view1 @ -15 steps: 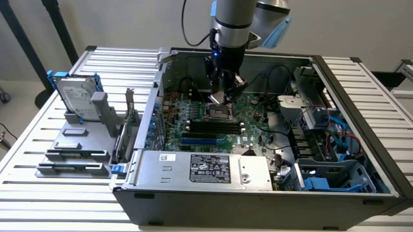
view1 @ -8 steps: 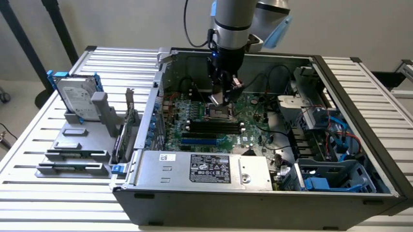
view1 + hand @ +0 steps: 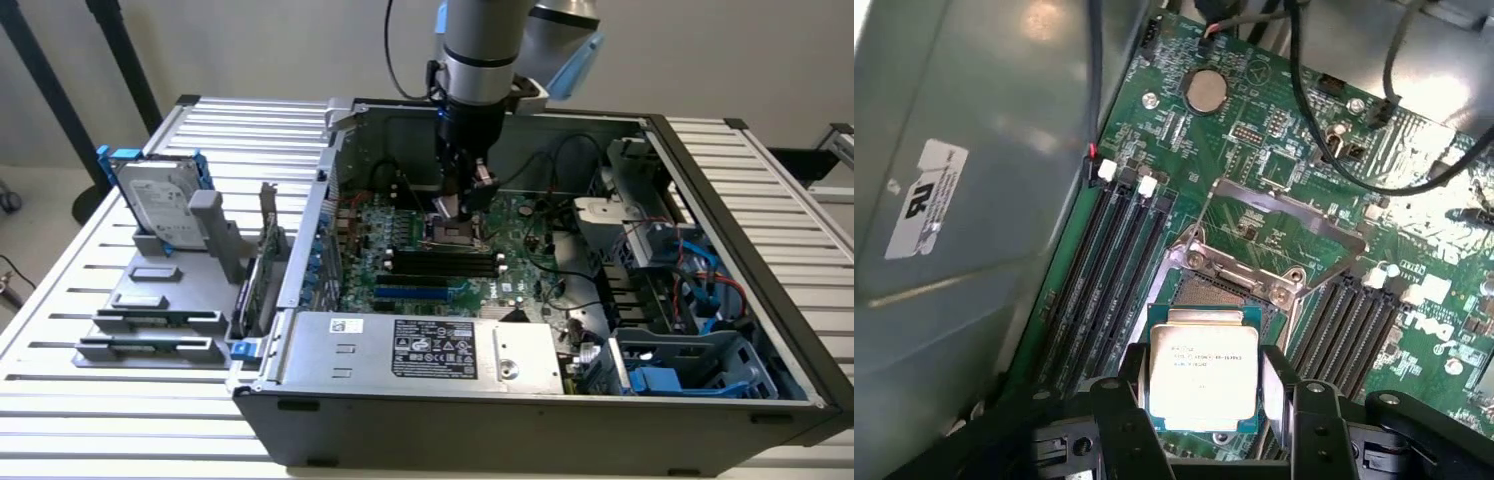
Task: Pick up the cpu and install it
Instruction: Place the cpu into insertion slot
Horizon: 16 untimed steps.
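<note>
Seating the cpu (image 3: 1202, 365) well demands alignment: the gripper (image 3: 1206, 388) clasps it by two opposite edges just above the open socket (image 3: 1204, 297) on the motherboard (image 3: 1254, 150), with the load plate (image 3: 1246, 270) raised. Keep the chip level, edges parallel to the socket frame, avoiding sideways drift.

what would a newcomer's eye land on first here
The open computer case, with the robot arm reaching down into it. Inside, the claw grips the shiny cpu over the open socket on the green motherboard. On the exterior view's left, a silver hard drive stands upright in a blue frame.
</note>
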Each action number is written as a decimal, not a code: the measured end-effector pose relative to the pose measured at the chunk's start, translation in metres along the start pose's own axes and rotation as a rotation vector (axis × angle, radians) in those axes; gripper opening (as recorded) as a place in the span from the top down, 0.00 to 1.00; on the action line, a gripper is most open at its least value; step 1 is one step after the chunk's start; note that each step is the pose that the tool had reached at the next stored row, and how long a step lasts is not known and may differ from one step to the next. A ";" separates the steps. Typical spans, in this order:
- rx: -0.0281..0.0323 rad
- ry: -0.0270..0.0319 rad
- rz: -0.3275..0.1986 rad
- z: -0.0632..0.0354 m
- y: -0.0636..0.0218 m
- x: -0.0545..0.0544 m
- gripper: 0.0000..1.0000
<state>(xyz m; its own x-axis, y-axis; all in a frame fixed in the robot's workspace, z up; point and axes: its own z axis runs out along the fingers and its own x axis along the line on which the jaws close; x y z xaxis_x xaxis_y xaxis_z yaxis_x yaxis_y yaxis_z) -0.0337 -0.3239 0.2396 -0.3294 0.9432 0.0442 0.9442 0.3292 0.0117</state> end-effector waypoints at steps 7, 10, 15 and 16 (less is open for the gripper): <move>-0.0055 -0.0014 0.128 0.0038 0.0000 0.000 0.45; -0.0079 -0.0021 0.182 0.0065 -0.0001 0.000 0.45; -0.0120 -0.0031 0.273 0.0122 -0.0001 -0.001 0.45; -0.0127 -0.0034 0.291 0.0134 -0.0001 -0.001 0.45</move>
<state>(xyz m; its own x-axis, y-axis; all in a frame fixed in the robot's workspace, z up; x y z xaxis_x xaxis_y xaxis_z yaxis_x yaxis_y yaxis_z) -0.0337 -0.3239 0.2262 -0.0449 0.9980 0.0442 0.9989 0.0444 0.0116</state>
